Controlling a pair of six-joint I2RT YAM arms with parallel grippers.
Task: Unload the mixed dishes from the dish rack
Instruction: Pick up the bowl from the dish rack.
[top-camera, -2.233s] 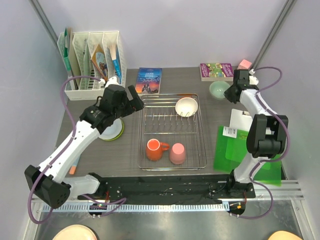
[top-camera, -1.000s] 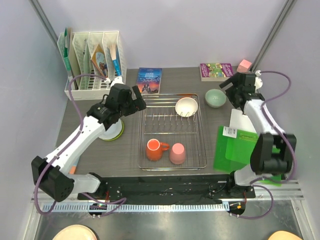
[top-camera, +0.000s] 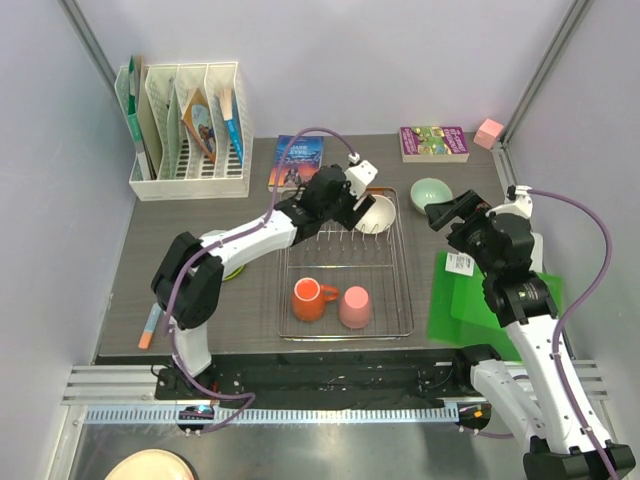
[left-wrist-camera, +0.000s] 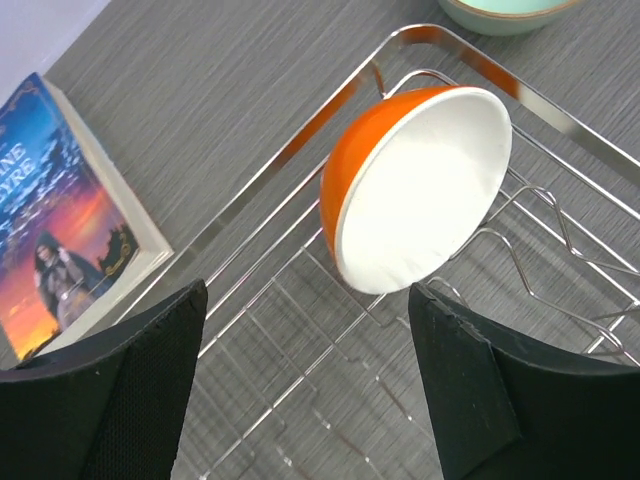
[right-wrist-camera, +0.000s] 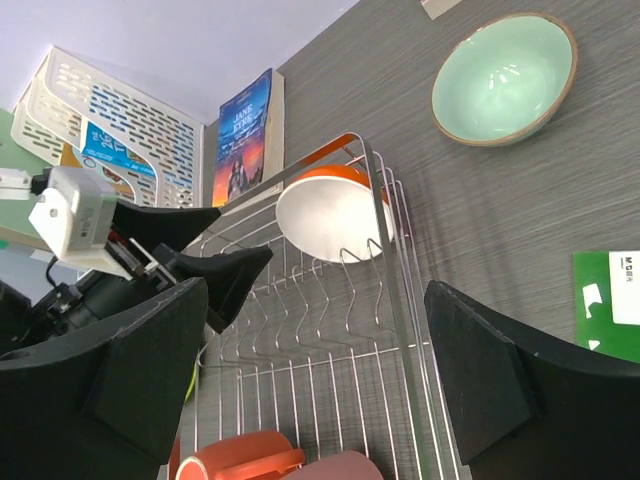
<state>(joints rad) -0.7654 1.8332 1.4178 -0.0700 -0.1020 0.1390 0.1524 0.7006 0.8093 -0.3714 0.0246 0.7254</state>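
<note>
Currently, item in hand: cream-white bowl (left-wrist-camera: 420, 185), orange on its outer wall, white inside. Propped on edge among the upright tines at the far right corner of the dish rack (left-wrist-camera: 300, 150), mouth turned toward the left wrist camera, rim tilted rather than level.

Bearing from left gripper (left-wrist-camera: 305, 300): directly ahead and slightly toward its right finger, close but not touching. Jaws spread wide, nothing held. From above, left gripper (top-camera: 358, 198) just beside the bowl (top-camera: 372, 212) on its left, arm reaching across the far rack rail.

Right gripper (top-camera: 445, 215): off the rack's right side, likewise wide open and empty, facing the bowl (right-wrist-camera: 330, 215) from farther back. Judged nearer arm: left.

Judged requirement for the coming move: short advance, one finger inside the mouth and one behind the orange wall, closure across the upper rim, then lift clear of the tines and the corner wire.

Other contents of rack: orange handled mug (top-camera: 310, 298) and pink cup (top-camera: 354, 307), mouth down, side by side at the near end, well apart from the bowl.

Outside rack: pale green bowl (top-camera: 431, 193) upright on the table (top-camera: 200, 310) just past the far right corner; lime-green plate (top-camera: 235, 268) partly hidden under the left arm.

Surface: dark grey wood-grain. Also present: book (top-camera: 297, 160) beyond the rack, green sheet (top-camera: 480, 305) at right.
</note>
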